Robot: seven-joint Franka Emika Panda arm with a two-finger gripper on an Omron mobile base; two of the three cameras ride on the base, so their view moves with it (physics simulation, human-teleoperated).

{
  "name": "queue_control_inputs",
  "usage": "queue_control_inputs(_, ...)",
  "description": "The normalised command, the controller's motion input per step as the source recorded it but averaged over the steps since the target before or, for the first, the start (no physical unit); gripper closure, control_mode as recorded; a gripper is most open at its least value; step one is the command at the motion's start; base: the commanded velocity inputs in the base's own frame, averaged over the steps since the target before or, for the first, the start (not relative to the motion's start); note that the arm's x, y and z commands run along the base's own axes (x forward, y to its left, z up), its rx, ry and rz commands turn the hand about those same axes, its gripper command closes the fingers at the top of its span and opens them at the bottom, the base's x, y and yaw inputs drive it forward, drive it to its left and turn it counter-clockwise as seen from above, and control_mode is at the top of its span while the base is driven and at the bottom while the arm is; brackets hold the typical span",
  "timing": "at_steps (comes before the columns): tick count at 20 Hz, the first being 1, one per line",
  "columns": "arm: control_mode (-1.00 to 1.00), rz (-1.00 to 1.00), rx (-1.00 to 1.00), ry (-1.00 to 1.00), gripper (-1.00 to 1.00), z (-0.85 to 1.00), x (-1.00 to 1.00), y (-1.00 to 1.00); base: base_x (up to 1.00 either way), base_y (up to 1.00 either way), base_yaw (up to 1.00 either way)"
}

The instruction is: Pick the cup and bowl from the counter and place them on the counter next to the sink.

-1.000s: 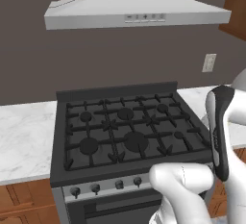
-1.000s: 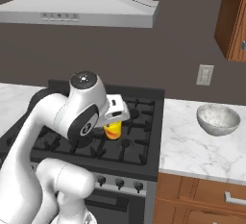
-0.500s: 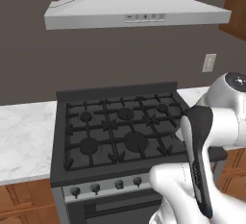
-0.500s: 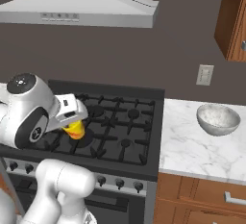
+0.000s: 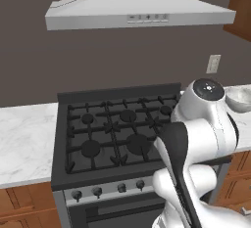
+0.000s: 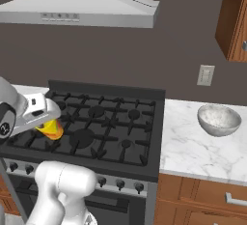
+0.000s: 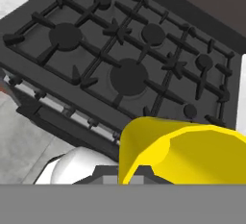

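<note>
My gripper (image 6: pixel 48 122) is clenched on one yellow cup (image 7: pixel 187 153), which bulks across the lower right of the hand view, its rim toward the lens and the fingertips showing at the bottom centre, on either side of its wall. In the right base view I see that cup at the left edge, orange-yellow, tucked under the white hand and hanging above the front left part of the stovetop (image 6: pixel 96 122). Outward from there, the hand view looks down on one black gas stovetop with its burners and grates running from upper left to right; a row of knobs (image 7: pixel 62 107) lines its front edge, too blurred for me to count. In the left base view I count four knobs (image 5: pixel 109 189) at the lower centre. One bowl (image 6: pixel 219 119), pale grey with a speckled inside, sits upright on the white marble counter (image 6: pixel 193 151) at the right of the right base view, well apart from the cup. One range hood (image 5: pixel 139 11) spans the top, and one wall outlet (image 6: pixel 206 75) sits at upper right.
</note>
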Motion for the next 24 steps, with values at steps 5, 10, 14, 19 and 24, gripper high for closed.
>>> queue_control_inputs(5, -1.0, -0.13, 0.0, 0.16, 1.0, -0.01, 0.0, 0.05, 0.0, 0.0, 0.0)
queue_control_inputs(10, -1.0, -0.11, 0.0, 0.17, 1.0, -0.01, 0.0, 0.0, 0.0, 0.0, 0.0)
queue_control_inputs(14, -1.0, -0.06, 0.0, 0.12, 1.0, 0.0, 0.08, 0.0, 0.0, 0.0, 0.0)
queue_control_inputs(19, -1.0, -0.01, 0.0, 0.02, 1.0, 0.0, 0.04, 0.0, 0.0, 0.0, 0.0)
queue_control_inputs(24, -1.0, 0.0, 0.0, 0.0, 1.0, 0.0, 0.0, 0.0, 0.0, 0.0, 0.0)
